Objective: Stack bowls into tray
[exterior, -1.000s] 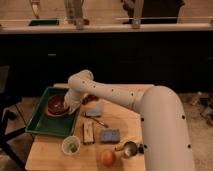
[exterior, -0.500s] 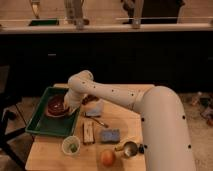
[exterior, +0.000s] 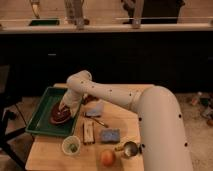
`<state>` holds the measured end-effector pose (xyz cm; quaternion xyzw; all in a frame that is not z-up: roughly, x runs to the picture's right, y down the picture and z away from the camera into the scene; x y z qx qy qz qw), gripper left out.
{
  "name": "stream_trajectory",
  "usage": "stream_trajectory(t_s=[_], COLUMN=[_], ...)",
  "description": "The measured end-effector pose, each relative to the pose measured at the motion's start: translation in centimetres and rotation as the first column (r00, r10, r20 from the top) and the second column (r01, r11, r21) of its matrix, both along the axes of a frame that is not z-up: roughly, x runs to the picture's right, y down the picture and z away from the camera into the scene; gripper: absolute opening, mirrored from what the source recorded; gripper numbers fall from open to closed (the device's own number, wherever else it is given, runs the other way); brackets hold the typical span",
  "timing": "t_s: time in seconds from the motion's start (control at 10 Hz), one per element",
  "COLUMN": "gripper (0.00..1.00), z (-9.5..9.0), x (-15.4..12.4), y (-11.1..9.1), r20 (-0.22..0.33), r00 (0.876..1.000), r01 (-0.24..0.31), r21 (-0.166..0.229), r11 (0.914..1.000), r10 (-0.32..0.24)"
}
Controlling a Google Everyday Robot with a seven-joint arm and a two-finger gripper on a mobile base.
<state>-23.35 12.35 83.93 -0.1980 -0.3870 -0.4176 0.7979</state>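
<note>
A green tray (exterior: 42,109) lies at the left of the wooden table. Dark red-brown bowls (exterior: 57,117) sit stacked in its near right part. My white arm reaches from the lower right across the table, and my gripper (exterior: 64,106) is down in the tray, right over the bowls and touching or nearly touching the top one. The wrist hides the back of the bowls.
On the table (exterior: 125,107) stand a white cup (exterior: 71,145) with something green inside, a brown bar (exterior: 89,132), a blue sponge (exterior: 110,135), an orange (exterior: 108,157), a metal cup (exterior: 131,148) and a blue cloth (exterior: 95,108). A dark counter runs behind.
</note>
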Motion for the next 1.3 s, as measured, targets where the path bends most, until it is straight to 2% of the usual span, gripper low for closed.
stream_trajectory(t_s=[0.5, 1.0, 1.3], gripper=[0.8, 0.8, 0.8], z=[0.2, -1.0, -0.8], x=[-0.4, -0.6, 0.1], y=[0.2, -2.0, -2.5], r20=[0.008, -0.01, -0.022], r00=[1.0, 0.999, 0.999], r01=[0.026, 0.05, 0.035], r21=[-0.024, 0.007, 0.018], r11=[0.9994, 0.9987, 0.9992], r10=[-0.026, -0.05, -0.035])
